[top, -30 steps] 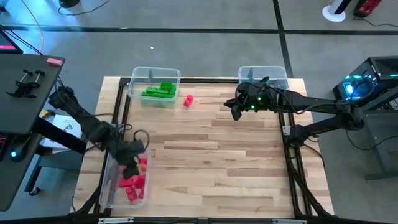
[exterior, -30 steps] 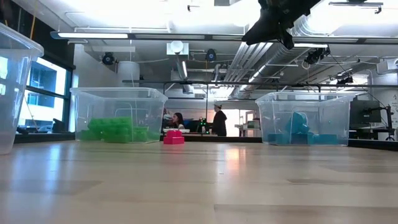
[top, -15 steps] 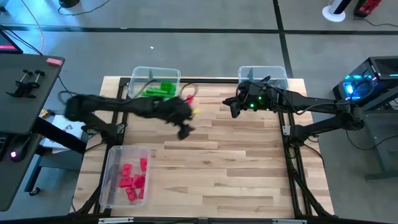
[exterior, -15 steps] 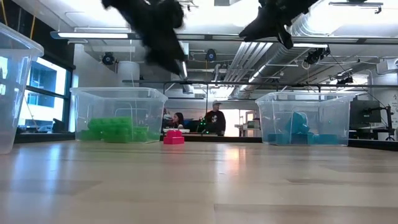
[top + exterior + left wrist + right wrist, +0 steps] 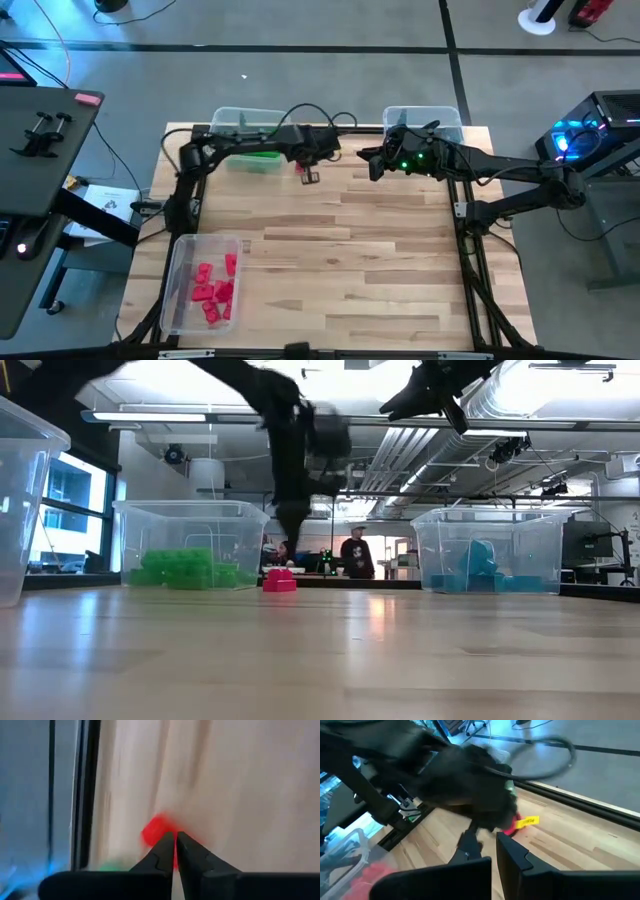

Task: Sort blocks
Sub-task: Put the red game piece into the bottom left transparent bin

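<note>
One loose red block (image 5: 279,580) under the closed left claw (image 5: 308,176); right claw (image 5: 372,169) likewise closed

A robotics lab in an open, industrial-style hall.

A butcher-block worktop (image 5: 350,250) on a black metal frame stands on a bare grey concrete floor (image 5: 330,70) crossed by dark lines, with loose cables trailing over it. Beside it sits a computer tower (image 5: 590,135) lit with blue lights, and a dark side desk (image 5: 40,130) holds tools. Looking level across the worktop, exposed ducts (image 5: 420,445) and strip lights (image 5: 180,418) run under the ceiling, large windows (image 5: 65,510) fill one wall, and a person (image 5: 356,555) stands among equipment in the background.
</note>
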{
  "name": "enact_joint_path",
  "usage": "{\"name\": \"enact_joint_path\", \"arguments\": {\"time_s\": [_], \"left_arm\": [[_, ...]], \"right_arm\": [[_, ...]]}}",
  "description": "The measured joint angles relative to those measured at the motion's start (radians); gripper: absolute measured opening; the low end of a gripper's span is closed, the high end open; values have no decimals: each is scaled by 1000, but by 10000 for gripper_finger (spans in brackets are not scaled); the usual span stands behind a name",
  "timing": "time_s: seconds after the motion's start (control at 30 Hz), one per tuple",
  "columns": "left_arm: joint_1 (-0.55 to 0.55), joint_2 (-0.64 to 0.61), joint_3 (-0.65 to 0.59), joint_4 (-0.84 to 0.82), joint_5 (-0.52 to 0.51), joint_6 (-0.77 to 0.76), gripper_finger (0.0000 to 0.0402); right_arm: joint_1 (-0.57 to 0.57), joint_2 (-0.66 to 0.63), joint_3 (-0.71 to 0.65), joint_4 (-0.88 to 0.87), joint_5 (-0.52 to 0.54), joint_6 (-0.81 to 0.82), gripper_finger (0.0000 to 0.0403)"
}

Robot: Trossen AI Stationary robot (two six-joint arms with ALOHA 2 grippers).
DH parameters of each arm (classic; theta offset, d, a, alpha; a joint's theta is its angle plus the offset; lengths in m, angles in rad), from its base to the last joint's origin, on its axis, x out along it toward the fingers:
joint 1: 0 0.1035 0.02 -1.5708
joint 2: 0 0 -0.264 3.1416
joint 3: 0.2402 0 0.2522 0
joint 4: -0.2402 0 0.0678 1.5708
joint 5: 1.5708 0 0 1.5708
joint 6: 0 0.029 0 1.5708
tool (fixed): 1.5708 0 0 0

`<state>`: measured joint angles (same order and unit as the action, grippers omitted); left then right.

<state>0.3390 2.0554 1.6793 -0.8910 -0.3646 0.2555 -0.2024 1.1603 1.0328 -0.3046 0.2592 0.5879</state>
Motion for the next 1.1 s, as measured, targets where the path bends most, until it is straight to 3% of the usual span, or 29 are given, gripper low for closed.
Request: {"name": "enact_joint_path", "arguments": {"time_s": [0.2,0.73,1.1], "left_arm": [[81,124,71,-219,-22,9,1],[136,131,52,-116,-46,53,0],[139,159,49,-65,18,95,0]], "right_arm": [[0,0,0,4,25,15,0],[0,0,0,3,19,15,0],[7,0,0,3,-23,15,0]]}}
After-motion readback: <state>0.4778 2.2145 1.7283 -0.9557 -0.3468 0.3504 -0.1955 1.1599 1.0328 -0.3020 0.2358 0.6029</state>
